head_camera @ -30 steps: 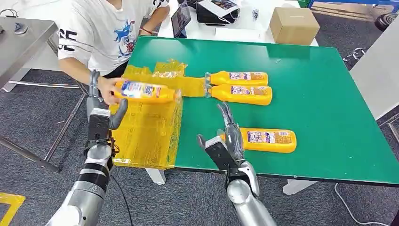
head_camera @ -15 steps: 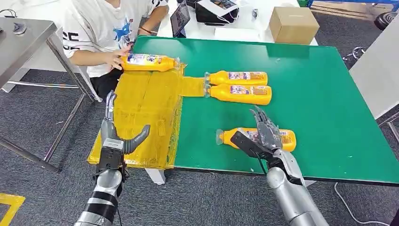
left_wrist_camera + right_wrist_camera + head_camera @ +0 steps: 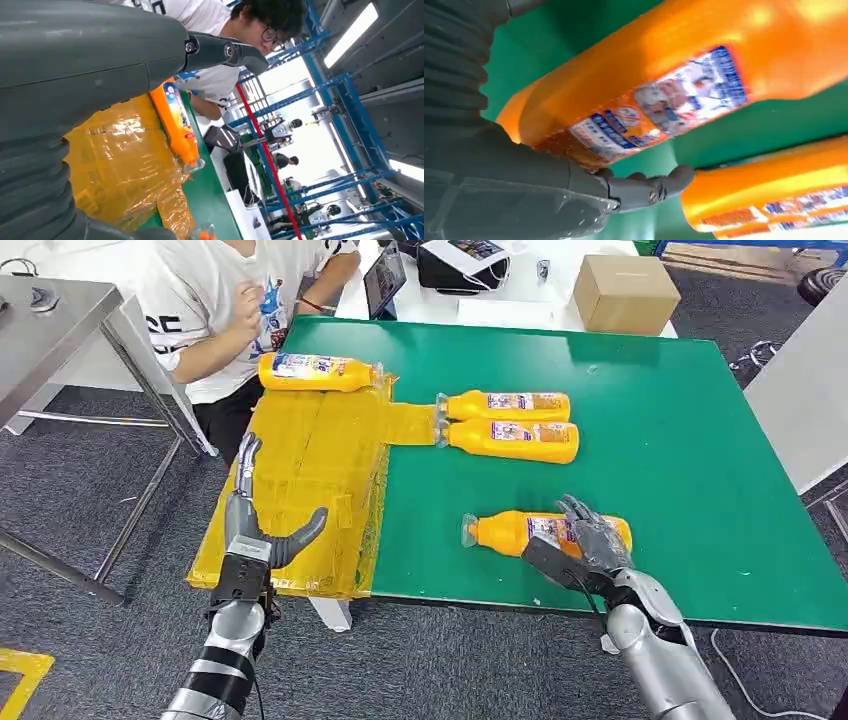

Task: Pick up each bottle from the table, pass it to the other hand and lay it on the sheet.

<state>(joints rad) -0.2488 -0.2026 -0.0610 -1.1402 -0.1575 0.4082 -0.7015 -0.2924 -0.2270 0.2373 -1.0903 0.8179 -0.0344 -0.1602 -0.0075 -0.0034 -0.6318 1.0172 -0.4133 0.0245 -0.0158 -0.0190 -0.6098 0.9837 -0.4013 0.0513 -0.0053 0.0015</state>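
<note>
Where yellow sheet (image 3: pixel 300 490) overhangs green table (image 3: pixel 680 440), grey carpet (image 3: pixel 90 510) lies below.

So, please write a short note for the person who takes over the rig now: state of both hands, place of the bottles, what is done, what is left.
Left hand: open, holds nothing, over the near part of the yellow sheet.
Right hand: open fingers hovering over the nearest bottle, which lies on the green table.
Done: one bottle on the sheet, at its far edge near a person.
Left: the nearest bottle and the two side-by-side bottles on the table, with caps at the sheet's strip.
</note>
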